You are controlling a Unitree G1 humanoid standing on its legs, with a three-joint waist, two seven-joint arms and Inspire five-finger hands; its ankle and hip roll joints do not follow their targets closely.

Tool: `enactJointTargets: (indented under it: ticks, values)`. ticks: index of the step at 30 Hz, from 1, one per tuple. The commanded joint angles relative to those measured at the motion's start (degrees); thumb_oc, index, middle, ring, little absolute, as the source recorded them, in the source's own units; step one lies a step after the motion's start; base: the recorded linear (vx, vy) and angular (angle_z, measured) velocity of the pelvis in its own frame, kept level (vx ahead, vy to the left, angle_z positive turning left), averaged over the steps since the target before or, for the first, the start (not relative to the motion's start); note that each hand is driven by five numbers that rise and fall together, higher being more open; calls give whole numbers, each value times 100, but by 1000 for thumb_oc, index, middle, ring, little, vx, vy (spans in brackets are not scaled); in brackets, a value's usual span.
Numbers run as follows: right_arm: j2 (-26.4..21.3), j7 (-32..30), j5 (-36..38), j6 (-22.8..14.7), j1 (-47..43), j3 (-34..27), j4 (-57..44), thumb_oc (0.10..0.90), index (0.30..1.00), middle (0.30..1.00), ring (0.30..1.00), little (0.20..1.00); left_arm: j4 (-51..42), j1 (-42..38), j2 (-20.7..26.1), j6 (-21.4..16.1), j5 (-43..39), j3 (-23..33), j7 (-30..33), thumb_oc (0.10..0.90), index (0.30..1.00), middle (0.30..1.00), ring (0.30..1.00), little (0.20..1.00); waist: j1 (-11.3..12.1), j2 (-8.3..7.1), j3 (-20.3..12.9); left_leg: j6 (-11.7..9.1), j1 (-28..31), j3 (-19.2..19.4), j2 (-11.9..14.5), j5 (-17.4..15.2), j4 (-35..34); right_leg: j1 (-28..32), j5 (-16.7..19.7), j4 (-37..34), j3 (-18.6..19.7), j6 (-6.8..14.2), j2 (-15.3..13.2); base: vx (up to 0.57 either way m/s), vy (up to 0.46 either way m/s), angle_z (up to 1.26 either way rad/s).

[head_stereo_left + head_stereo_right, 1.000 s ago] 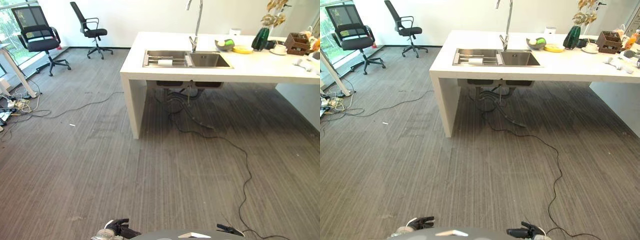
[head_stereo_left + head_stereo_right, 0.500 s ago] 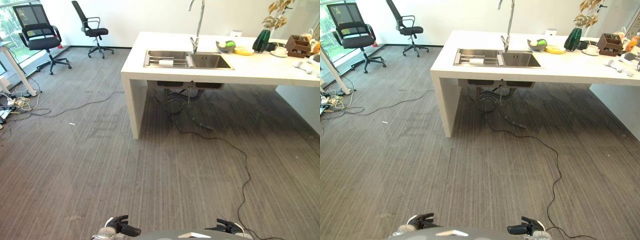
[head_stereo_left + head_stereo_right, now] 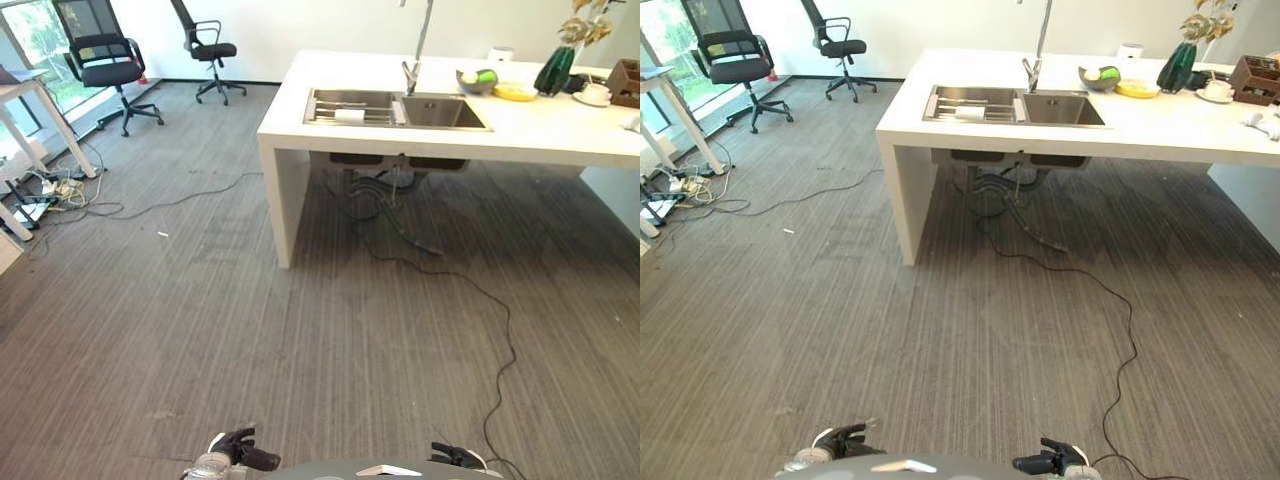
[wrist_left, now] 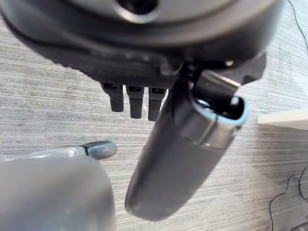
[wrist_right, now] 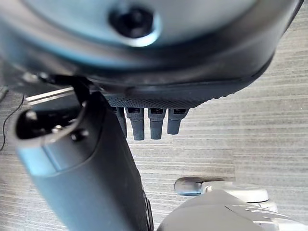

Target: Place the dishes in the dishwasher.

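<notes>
Office chairs (image 3: 105,62): upper left of the frame, well apart from my path; I see no hazard there.
Floor cables (image 3: 60,195): a tangle at the left edge by a desk leg; if I drift left while walking, a foot could catch in it.
Left hand (image 4: 134,98): low at the bottom edge in the eye views; in its wrist view the fingers hang straight and relaxed over carpet, with nothing in them.
Surface (image 3: 300,120): white counter in the upper middle, its corner leg nearest me; I judge that too tight an approach could clip it.
Sink (image 3: 395,108): set into the surface, a rack lying in its left basin.
Black cable (image 3: 495,340): it snakes from under the sink toward lower right, straight across my likely route, so I count it the main trip risk.
Dishes (image 3: 478,80): a bowl and a yellow plate (image 3: 515,92) at upper right on the surface, far from both hands; I cannot make out a dishwasher.
Right hand (image 5: 151,120): bottom edge, fingers loosely straight, carrying nothing.
</notes>
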Motion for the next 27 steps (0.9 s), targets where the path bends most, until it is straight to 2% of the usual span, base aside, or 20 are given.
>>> enactJointTargets:
  ticks: [1, 7, 10, 12, 13, 14, 15, 16, 17, 18, 19, 21, 23, 24, 25, 26, 27]
  values:
    - [-173, -40, 56, -222, -383, -131, -120, 800, 900, 900, 900, 900, -44, -400, -243, -209, 30, -255, 38, 800, 900, 900, 900, 900, 45, -177, 145, -116, -53, 91, -185, -570, 332, -294, -298, 406, -199, 479, -184, -3, 32, 27]
    - [-170, -30, 356, -249, -355, -314, -144, 800, 900, 900, 900, 900, -134, -417, -187, -204, 189, -384, 28, 800, 900, 900, 900, 900, -27, -95, 82, -141, 51, 62, -179, -546, 142, -347, -417, 553, -328, 464, -154, 31, 14, 19]
    - [-157, 26, 370, -265, -380, -257, -225, 800, 900, 900, 900, 900, -177, -410, -147, -195, 179, -363, 37, 800, 900, 900, 900, 900, -24, -102, 116, -155, 101, 90, -138, -653, 261, -345, -492, 684, -315, 454, -115, 53, -26, 0]
    - [-138, 59, 473, -258, -410, -237, -286, 800, 900, 900, 900, 900, -329, -385, -97, -218, 17, -326, 66, 800, 900, 900, 900, 900, -34, -179, 210, -248, -154, 139, -103, -844, 968, -434, -542, 845, -269, 429, -111, 6, -72, -2]
    - [-118, 79, 507, -260, -380, -224, -348, 800, 900, 900, 900, 900, -480, -377, -88, -242, -132, -324, 71, 800, 900, 900, 900, 900, -24, -267, 323, -367, -477, 201, -102, -865, 1668, -430, -558, 889, -236, 398, -147, -8, -101, -4]
    - [-116, 88, 509, -254, -361, -213, -372, 800, 900, 900, 900, 900, -617, -385, -100, -245, -190, -361, 34, 800, 900, 900, 900, 900, 26, -332, 424, -436, -721, 174, -115, -745, 2186, -389, -549, 895, -199, 382, -183, 50, -133, 10]
    - [-96, 71, 500, -212, -354, -182, -349, 800, 900, 900, 900, 900, -690, -438, -145, -243, -323, -444, 51, 800, 900, 900, 900, 900, 194, -406, 592, -447, -1186, 97, -183, -507, 2525, -258, -542, 843, -159, 375, -217, 60, -92, 20]
    - [-96, 71, 500, -212, -355, -182, -349, 800, 900, 900, 900, 900, -690, -438, -145, -243, -323, -444, 51, 800, 900, 900, 900, 900, 194, -406, 593, -447, -1185, 97, -183, -508, 2526, -257, -542, 843, -159, 375, -216, 196, -73, 26]
    - [-148, 14, 411, -198, -374, -177, -245, 800, 900, 900, 900, 900, -598, -443, -172, -245, -372, -402, 99, 800, 900, 900, 900, 900, 314, -405, 575, -312, -1631, 413, -170, -435, 1886, -42, -544, 595, -175, 431, -219, 240, -8, 7]
    - [-164, -25, 351, -188, -367, -173, -211, 800, 900, 900, 900, 900, -566, -410, -217, -243, -369, -400, 125, 800, 900, 900, 900, 900, 406, -358, 559, -279, -1809, 489, -173, -157, 1561, 92, -552, 463, -118, 432, -124, 248, -8, 6]
    - [-166, -25, 350, -189, -362, -174, -211, 800, 900, 900, 900, 900, -565, -407, -220, -244, -368, -403, 127, 800, 900, 900, 900, 900, 411, -370, 563, -276, -1780, 498, -190, -150, 1531, 113, -556, 449, -114, 436, -141, 195, 12, 11]
    - [-194, -86, 256, -193, -379, -150, -142, 800, 900, 900, 900, 900, -519, -331, -296, -228, -358, -465, 117, 800, 900, 900, 900, 900, 607, -300, 524, -310, -2111, 546, -219, 243, 768, 391, -668, 284, 102, 429, -9, 259, 37, 24]
    - [-217, -104, 220, -196, -406, -143, -114, 800, 900, 900, 900, 900, -469, -235, -324, -220, -343, -496, 81, 800, 900, 900, 900, 900, 711, -218, 483, -325, -2176, 513, -148, 459, 550, 640, -805, 255, 309, 381, 59, 289, 82, 2]
    - [-215, -97, 208, -200, -420, -151, -132, 800, 900, 900, 900, 900, -485, -174, -302, -206, -359, -438, 68, 800, 900, 900, 900, 900, 714, -193, 405, -236, -2021, 532, -121, 438, 439, 690, -877, 282, 368, 374, 89, 190, 67, -41]
    - [-214, -98, 208, -199, -416, -149, -133, 800, 900, 900, 900, 900, -488, -170, -301, -204, -359, -438, 68, 800, 900, 900, 900, 900, 722, -198, 419, -234, -1990, 543, -127, 440, 420, 708, -885, 285, 376, 376, 80, 297, 76, -82]
    - [-165, -94, 226, -211, -418, -162, -199, 800, 900, 900, 900, 900, -544, -131, -279, -174, -386, -433, 61, 800, 900, 900, 900, 900, 691, -198, 314, -144, -1805, 559, -164, 637, 336, 727, -997, 439, 325, 343, 109, 299, 76, -114]
    - [-128, -104, 243, -209, -424, -157, -247, 800, 900, 900, 900, 900, -598, -84, -287, -169, -382, -441, 60, 800, 900, 900, 900, 900, 679, -229, 264, -130, -1718, 574, -204, 631, 270, 687, -1043, 601, 291, 378, 101, 297, 76, -84]
